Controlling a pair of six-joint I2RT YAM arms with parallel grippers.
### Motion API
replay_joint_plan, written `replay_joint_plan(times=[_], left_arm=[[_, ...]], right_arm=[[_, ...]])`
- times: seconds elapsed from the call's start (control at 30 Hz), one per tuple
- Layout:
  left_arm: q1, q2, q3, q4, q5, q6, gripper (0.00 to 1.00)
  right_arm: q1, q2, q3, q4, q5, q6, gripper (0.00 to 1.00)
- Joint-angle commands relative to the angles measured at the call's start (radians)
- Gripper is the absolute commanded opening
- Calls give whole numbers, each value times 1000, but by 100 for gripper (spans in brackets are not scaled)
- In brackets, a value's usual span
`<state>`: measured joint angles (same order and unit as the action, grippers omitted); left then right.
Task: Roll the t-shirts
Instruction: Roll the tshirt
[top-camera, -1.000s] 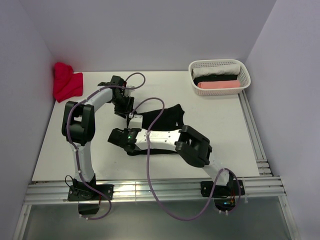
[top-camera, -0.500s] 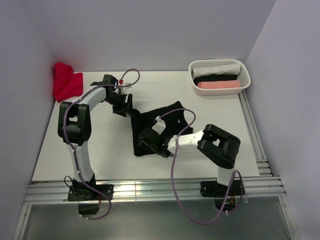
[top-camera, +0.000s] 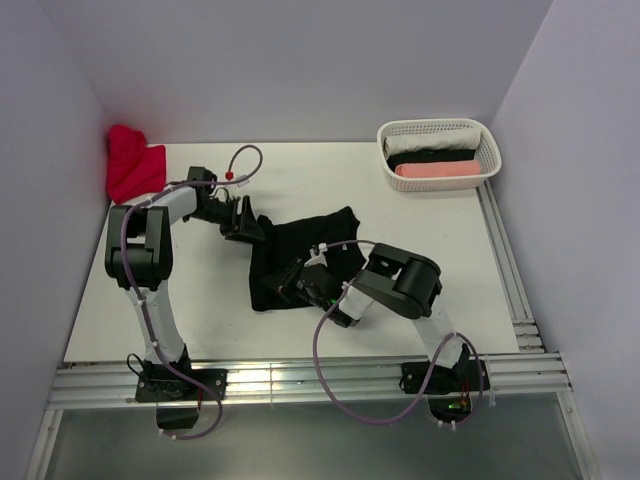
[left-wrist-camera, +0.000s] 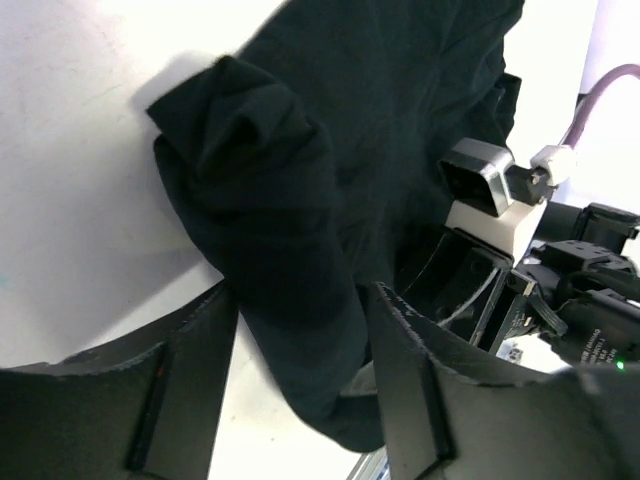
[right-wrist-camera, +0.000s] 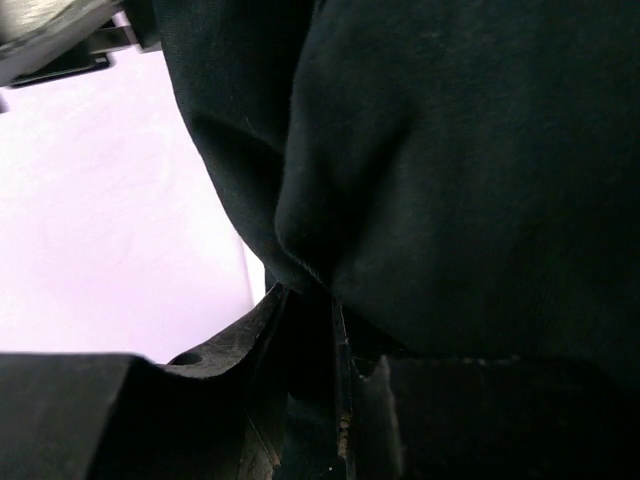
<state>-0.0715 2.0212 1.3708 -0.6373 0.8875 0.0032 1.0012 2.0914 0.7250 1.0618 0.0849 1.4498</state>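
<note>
Nearest, the right gripper (right-wrist-camera: 335, 345) pinches a fold at the left edge of the black t-shirt (top-camera: 310, 240), seemingly anchoring it mid-way across the table (top-camera: 225, 325). Farther left, the left gripper (left-wrist-camera: 305, 300) stands spread astride a bunched sleeve, probably to pull the cloth flat. Far right, a basket (top-camera: 486, 150) holds rolled cloths, and a red cloth (top-camera: 130, 165) lies far left.

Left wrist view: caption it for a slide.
Left hand straddling a bunched fold of the black t-shirt on the white table.
</note>
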Motion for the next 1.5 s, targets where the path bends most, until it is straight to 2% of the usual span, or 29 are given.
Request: replay_joint_plan(times=[0.0,0.03,0.07,0.1,0.13,0.2,0.3,0.33,0.4,0.5,0.6,0.8,0.93,1.1,1.23,1.47], left_arm=[[7,28,-15,74,68,-32,58],[7,33,-18,82,64,-49,56],[7,36,-24,97,56,-57,50],[7,37,-27,100,33,-66,47],[7,36,-30,106,12,-89,38],[6,25,-32,113,-19,-104,32],[-1,2,-24,96,-122,-126,24],[-4,-4,-15,87,-155,-134,21],[-16,-19,-6,58,-229,-135,18],[-36,-18,28,15,-326,-126,14],[-62,-15,54,-24,-396,-105,12],[-86,-9,93,-70,-429,-97,13],[-100,-3,112,-82,-446,-98,13],[-113,2,120,-90,-452,-108,13],[-120,11,137,-99,-449,-106,14],[-126,20,148,-105,-455,-111,14]], right_arm=[[-3,50,-4,184,-74,63,20],[-4,52,-3,178,-73,63,20],[-3,48,-1,165,-71,60,21],[-3,36,-2,136,-62,55,25],[-3,26,-10,115,-56,50,27],[-3,-26,-10,45,-39,21,36],[7,-121,25,-211,30,-44,47],[13,-145,65,-374,76,-60,49],[36,-201,108,-593,136,-98,54],[83,-246,206,-794,243,-131,59],[122,-252,332,-1123,350,-150,61],[181,-183,648,-1572,564,-174,62],[204,-119,809,-1683,614,-212,61],[211,-58,861,-1629,590,-292,60],[211,24,959,-1686,586,-316,60],[211,75,976,-1711,570,-321,59]])
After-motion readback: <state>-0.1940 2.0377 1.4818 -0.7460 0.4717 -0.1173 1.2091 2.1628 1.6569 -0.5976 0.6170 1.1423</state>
